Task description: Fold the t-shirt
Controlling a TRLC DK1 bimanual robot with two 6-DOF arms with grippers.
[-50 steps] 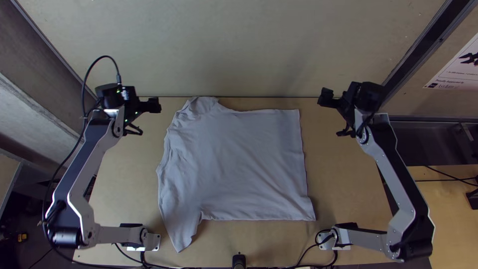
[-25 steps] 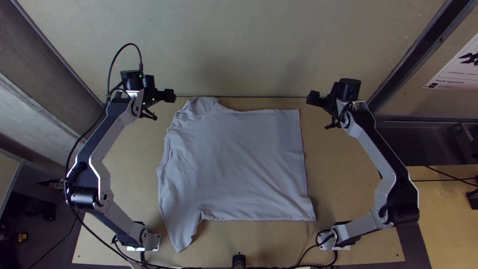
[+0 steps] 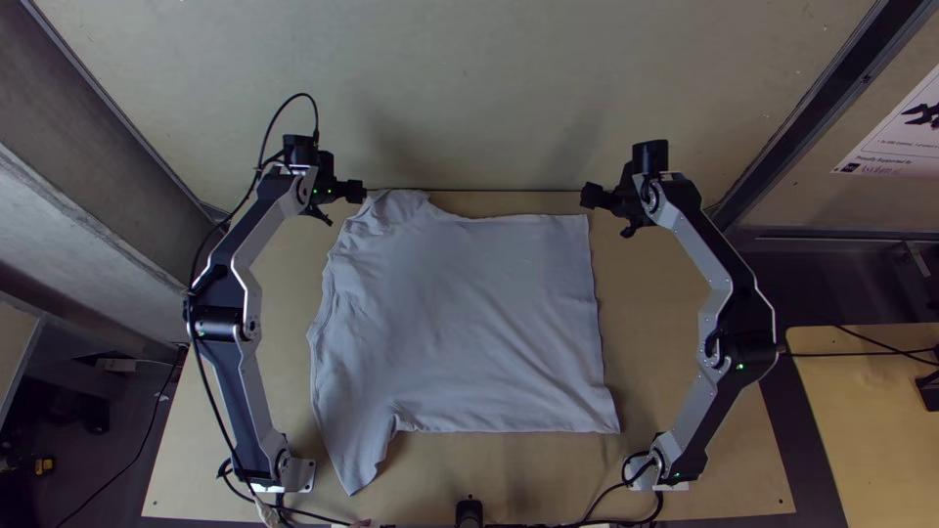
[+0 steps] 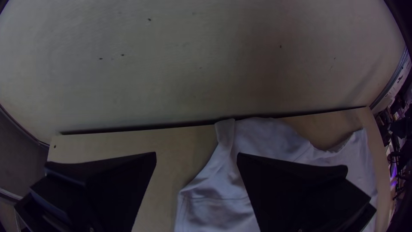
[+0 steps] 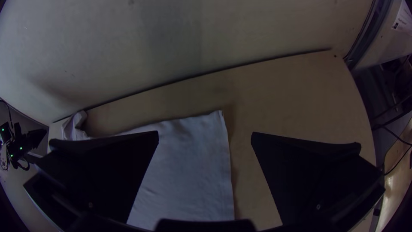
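A pale t-shirt (image 3: 469, 323) lies spread, lightly wrinkled, across a light wooden tabletop (image 3: 548, 474), whose surface extends left and right of the t-shirt.

"What's the t-shirt (image 3: 469, 323) like?"
"Soft-looking matt cloth, smooth across the body, finely creased at the sleeves."
"And the table (image 3: 548, 469)?"
"Pale wood, smooth, with a dull finish."
"The arms, left (image 3: 262, 227) and right (image 3: 706, 256)?"
"Silver-grey links with a faint metal sheen."
"Their grippers, left (image 3: 358, 192) and right (image 3: 589, 197)?"
"Black, matt and smooth, like plastic."
"That poster (image 3: 902, 137)?"
"White, flat, apparently paper."
"And the upright panel (image 3: 469, 98)?"
"Pale, matt, lightly speckled."
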